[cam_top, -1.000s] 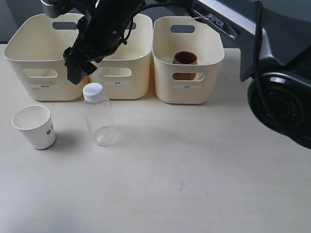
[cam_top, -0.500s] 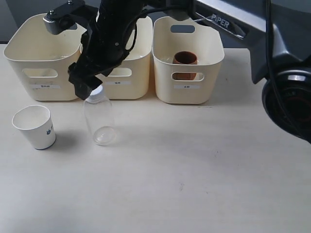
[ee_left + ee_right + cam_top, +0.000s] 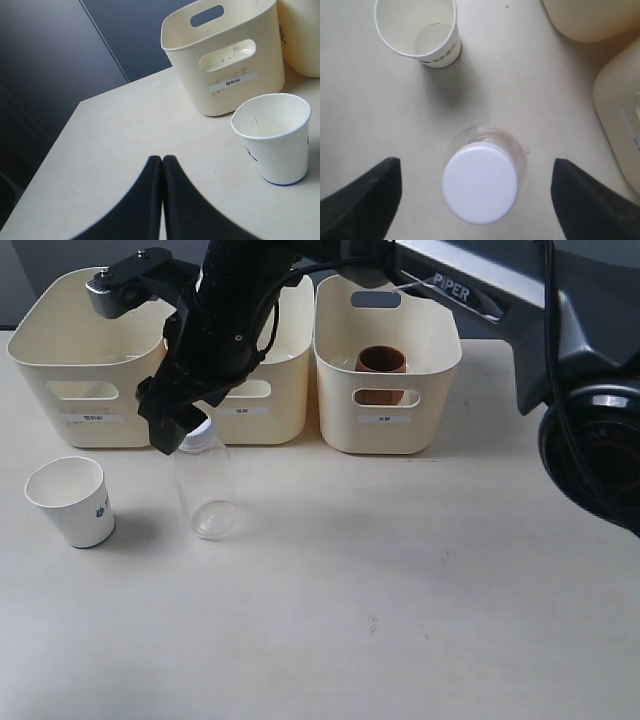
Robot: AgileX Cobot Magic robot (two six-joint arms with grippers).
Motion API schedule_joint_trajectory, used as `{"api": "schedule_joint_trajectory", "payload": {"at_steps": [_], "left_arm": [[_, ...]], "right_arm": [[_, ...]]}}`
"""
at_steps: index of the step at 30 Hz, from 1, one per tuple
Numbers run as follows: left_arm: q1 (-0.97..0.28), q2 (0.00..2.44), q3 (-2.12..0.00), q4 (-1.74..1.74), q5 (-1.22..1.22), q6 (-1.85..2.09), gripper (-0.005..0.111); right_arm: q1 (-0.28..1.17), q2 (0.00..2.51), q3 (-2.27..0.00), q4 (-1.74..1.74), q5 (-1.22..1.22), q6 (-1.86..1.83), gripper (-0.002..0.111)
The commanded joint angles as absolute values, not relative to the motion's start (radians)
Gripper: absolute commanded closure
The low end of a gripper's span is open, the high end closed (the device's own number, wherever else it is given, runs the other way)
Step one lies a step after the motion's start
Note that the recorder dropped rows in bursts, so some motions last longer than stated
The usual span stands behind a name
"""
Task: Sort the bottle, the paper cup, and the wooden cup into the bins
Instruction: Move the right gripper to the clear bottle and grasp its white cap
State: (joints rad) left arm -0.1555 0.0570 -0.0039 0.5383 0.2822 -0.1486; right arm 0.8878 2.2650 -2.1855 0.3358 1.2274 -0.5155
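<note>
The clear bottle (image 3: pixel 205 495) stands upright on the table in front of the bins. My right gripper (image 3: pixel 172 430) has reached across to it and hangs just over its cap. In the right wrist view the white cap (image 3: pixel 480 182) lies between the spread fingers (image 3: pixel 370 197), and the right gripper (image 3: pixel 476 169) is open and not touching it. The white paper cup (image 3: pixel 72 500) (image 3: pixel 417 30) (image 3: pixel 274 137) stands upright left of the bottle. The wooden cup (image 3: pixel 381 362) sits inside the right bin (image 3: pixel 435 390). My left gripper (image 3: pixel 163 159) is shut and empty, high over the table near the paper cup.
Three cream bins stand in a row at the back: the left bin (image 3: pixel 35 370) (image 3: pixel 225 55), the middle bin (image 3: pixel 255 405) and the right one. The right arm's dark body and base (image 3: pixel 590 440) fill the upper right.
The right gripper has come down from in front of the bins onto the bottle, and now covers its cap in the exterior view. The bottle and both cups have not moved.
</note>
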Motion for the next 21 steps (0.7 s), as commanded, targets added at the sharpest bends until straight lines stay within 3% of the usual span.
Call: {"api": "schedule_joint_trajectory", "payload": {"at_steps": [1,15,18,21], "left_arm": [[-0.161,0.054,0.0,0.537,0.285,-0.152,0.107],[-0.161,0.054,0.0,0.537,0.285,-0.152,0.107],[-0.161,0.054,0.0,0.537,0.285,-0.152,0.107],[-0.161,0.054,0.0,0.537,0.285,-0.152,0.107]], "right_arm": [[0.886,2.261,-2.18,0.335,1.221,-0.541,0.031],[0.886,2.296,-2.178,0.301,1.221,-0.541,0.035],[0.886,2.296,-2.192,0.298,1.221,-0.541,0.058],[0.886,2.294,-2.219,0.298,1.221,-0.544,0.097]]}}
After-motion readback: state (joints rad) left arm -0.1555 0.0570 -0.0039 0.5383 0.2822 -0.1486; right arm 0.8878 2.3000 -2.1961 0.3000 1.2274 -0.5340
